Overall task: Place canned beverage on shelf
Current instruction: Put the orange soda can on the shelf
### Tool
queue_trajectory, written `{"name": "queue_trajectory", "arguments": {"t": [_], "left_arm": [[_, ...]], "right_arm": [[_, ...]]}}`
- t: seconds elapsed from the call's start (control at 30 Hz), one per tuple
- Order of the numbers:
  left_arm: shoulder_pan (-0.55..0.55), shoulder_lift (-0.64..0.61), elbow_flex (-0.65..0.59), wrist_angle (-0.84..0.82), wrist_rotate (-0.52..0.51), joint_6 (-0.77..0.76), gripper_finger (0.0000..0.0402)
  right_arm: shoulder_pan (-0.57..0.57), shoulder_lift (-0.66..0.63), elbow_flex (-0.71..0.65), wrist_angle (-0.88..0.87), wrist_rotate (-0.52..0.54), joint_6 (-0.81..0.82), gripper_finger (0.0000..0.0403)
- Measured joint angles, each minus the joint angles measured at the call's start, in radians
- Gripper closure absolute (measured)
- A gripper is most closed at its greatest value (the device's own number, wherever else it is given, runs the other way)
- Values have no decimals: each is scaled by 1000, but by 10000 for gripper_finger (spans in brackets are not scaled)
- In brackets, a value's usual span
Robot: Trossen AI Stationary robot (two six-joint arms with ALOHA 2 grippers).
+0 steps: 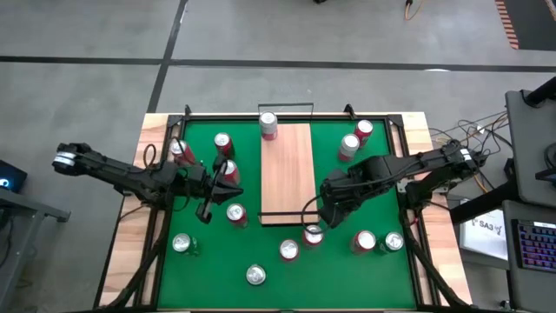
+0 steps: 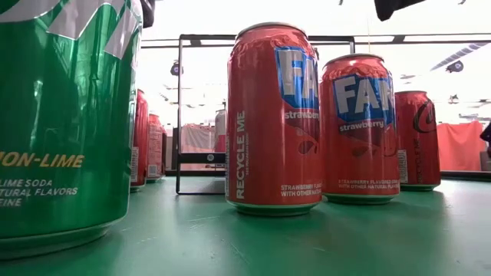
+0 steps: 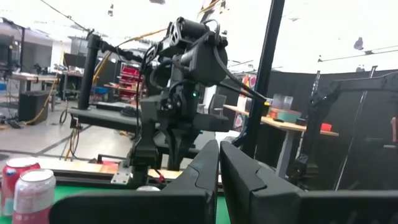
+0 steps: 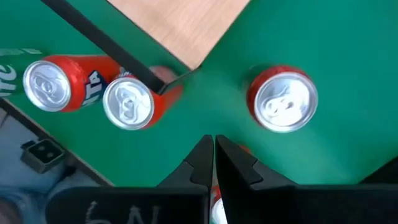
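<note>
The shelf (image 1: 287, 174) is a pale wood board lying along the middle of the green mat, with black rails at its short ends (image 4: 112, 46). One red can (image 1: 268, 124) stands on its far end. Several red and green cans stand on the mat, among them one (image 1: 313, 233) just off the shelf's near right corner. My right gripper (image 1: 324, 215) (image 4: 214, 138) is shut and points down above the mat beside that corner, holding nothing. My left gripper (image 1: 228, 182) (image 3: 219, 144) is shut and empty, left of the shelf, pointing across at the right arm.
Cans ring the shelf: five on the left (image 1: 223, 143), two at the far right (image 1: 356, 139), several along the near side (image 1: 288, 250). A green lemon-lime can (image 2: 61, 115) stands nearest the front edge. The shelf board between its rails is bare apart from the far can.
</note>
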Motion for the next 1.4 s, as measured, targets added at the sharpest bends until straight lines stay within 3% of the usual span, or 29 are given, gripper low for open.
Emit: {"name": "queue_trajectory", "arguments": {"t": [0.33, 0.67, 0.93, 1.17, 1.4], "left_arm": [[1, -35, 2, -24, 0, 138, 402], [1, -84, 2, -69, 0, 177, 402], [1, -116, 2, -67, 0, 191, 402], [1, -129, 2, -68, 0, 191, 402], [1, -131, 2, -68, 0, 191, 402]], "right_arm": [[0, 1, 0, 123, -39, 100, 391], [69, 1, 0, 283, -93, 179, 344], [164, 79, 0, 382, -87, 203, 387], [203, 186, 19, 387, -88, 192, 394], [205, 253, 38, 263, -64, 296, 394]]}}
